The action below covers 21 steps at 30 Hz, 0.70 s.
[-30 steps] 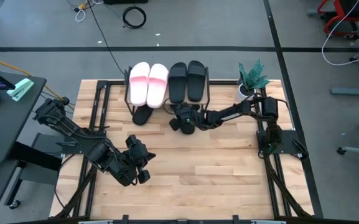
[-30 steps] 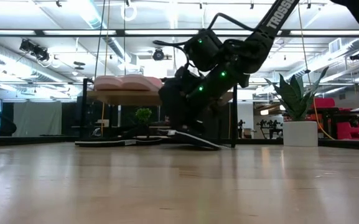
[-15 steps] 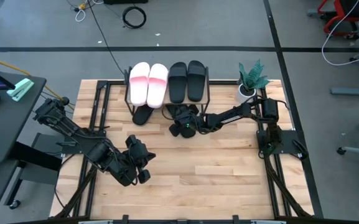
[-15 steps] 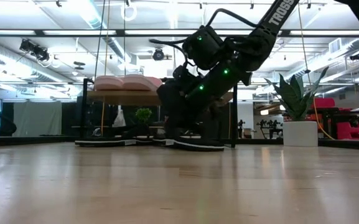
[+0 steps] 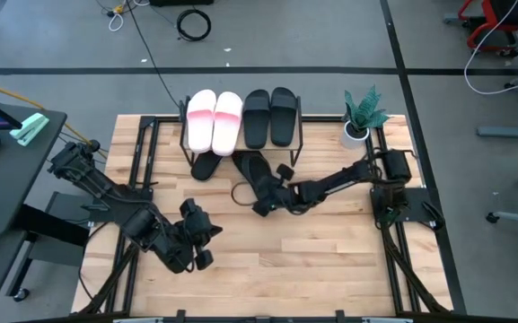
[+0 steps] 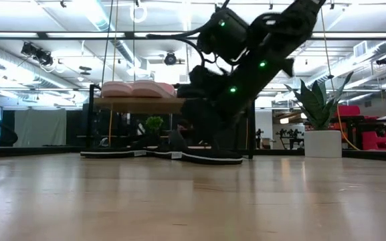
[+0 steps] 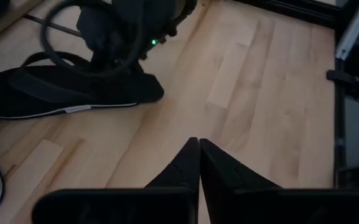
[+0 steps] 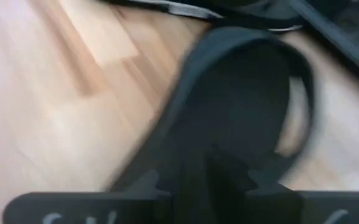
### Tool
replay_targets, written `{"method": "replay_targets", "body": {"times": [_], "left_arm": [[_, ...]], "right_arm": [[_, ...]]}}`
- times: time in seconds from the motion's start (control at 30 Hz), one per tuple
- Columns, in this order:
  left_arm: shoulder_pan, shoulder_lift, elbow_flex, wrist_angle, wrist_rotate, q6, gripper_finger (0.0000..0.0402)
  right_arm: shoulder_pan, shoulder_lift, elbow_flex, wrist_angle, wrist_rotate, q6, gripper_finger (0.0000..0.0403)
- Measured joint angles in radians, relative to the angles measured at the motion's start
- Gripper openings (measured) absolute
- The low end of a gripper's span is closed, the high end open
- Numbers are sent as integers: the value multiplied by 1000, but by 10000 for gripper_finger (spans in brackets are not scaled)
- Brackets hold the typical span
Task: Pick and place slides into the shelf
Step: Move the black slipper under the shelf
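The shelf [image 6: 139,105] stands at the table's far edge. Two pale pink slides [image 5: 214,119] and two black slides [image 5: 269,117] lie on its top board. One black slide [image 5: 205,166] lies on the table under it. Another black slide [image 5: 251,172] lies flat on its sole on the table, its far end under the shelf's front. My right gripper [image 5: 269,201] is at that slide's near end, fingers apart; the slide [image 8: 241,93] fills its wrist view. My left gripper [image 7: 199,149] is shut and holds nothing, over the table's near left part [image 5: 197,240]. My right gripper stands at the near end of the black slide [image 8: 216,155], coming slanted down from the table's right. Blur in the wrist view and the gripper's own body in the high view hide whether its fingers touch the slide.
A potted plant [image 5: 364,112] stands at the far right corner beside the shelf. Black frame rails [image 5: 393,242] run along the table's left and right sides. Bare wood [image 5: 294,269] spreads across the near half of the table.
My right gripper lowered the tilted black slide until it lay flat in front of the shelf, then drew back toward the table's near edge. The slide stayed on the table, far end under the shelf.
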Motion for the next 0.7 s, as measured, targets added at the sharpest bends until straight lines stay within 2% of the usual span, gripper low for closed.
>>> {"method": "replay_targets", "body": {"times": [0.07,0.13,0.33,0.57,0.7], "left_arm": [[-10,0,0,0,0,0,22],[-17,0,0,0,0,1,23],[-18,0,0,0,0,2,10],[-18,0,0,4,0,-1,9],[-17,0,0,10,0,-1,23]], "right_arm": [[31,-17,0,-67,80,5,59],[59,-39,0,-123,101,29,48],[112,-61,0,-239,11,141,6],[82,-49,-23,-241,12,178,4],[54,-48,-65,-176,-47,215,3]]}}
